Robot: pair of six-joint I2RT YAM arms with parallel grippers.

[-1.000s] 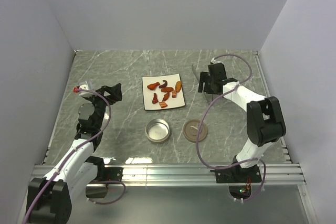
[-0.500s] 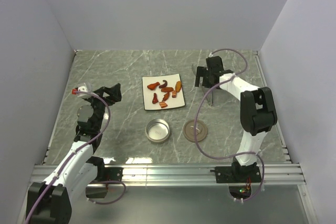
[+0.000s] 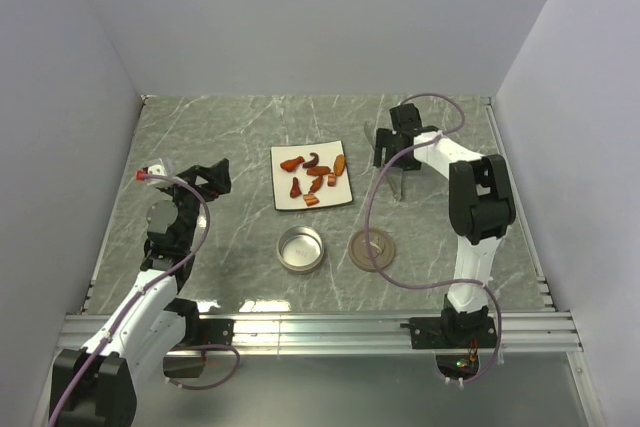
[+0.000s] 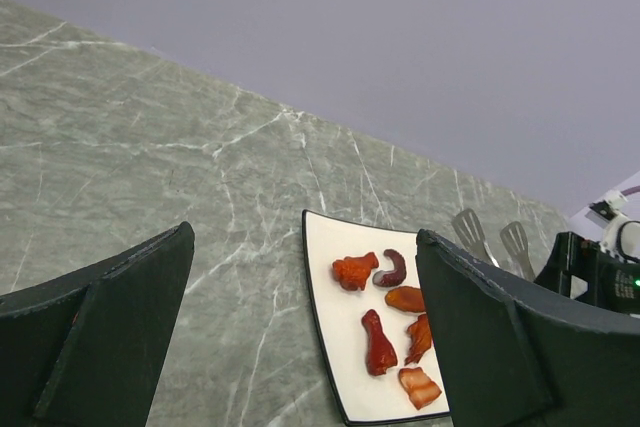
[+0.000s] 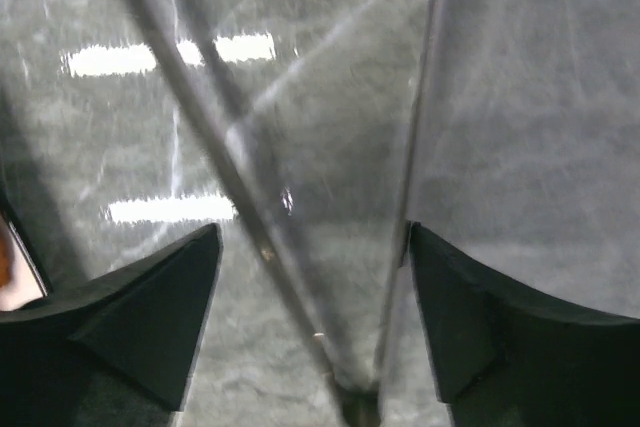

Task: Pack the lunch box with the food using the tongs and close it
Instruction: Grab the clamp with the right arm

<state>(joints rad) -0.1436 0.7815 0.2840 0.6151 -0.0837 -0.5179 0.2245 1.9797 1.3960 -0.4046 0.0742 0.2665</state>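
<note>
The tongs [image 5: 266, 253] stand upright on the marble at the back right. Their two thin arms run up between the fingers of my right gripper [image 5: 313, 232], which is open around them. Its right pad touches one arm and the left pad stands apart. From above, that gripper [image 3: 393, 154] is at the tongs [image 3: 398, 185]. The food [image 3: 318, 172] lies in several orange, red and purple pieces on a white plate [image 3: 285, 197]. The lunch box [image 3: 301, 249] sits open in front, its brown lid [image 3: 372, 248] beside it. My left gripper [image 4: 305, 235] is open and holds nothing.
In the left wrist view the food [image 4: 380, 342], the plate [image 4: 335, 277] and the tongs' flat tips [image 4: 468, 232] show ahead. My left gripper [image 3: 218, 177] hovers left of the plate. Grey walls close in the back and sides, and a metal rail [image 3: 320, 327] runs along the near edge.
My right arm has stretched out toward the back, carrying its gripper a little back and left around the tongs. The left arm has hardly moved.
</note>
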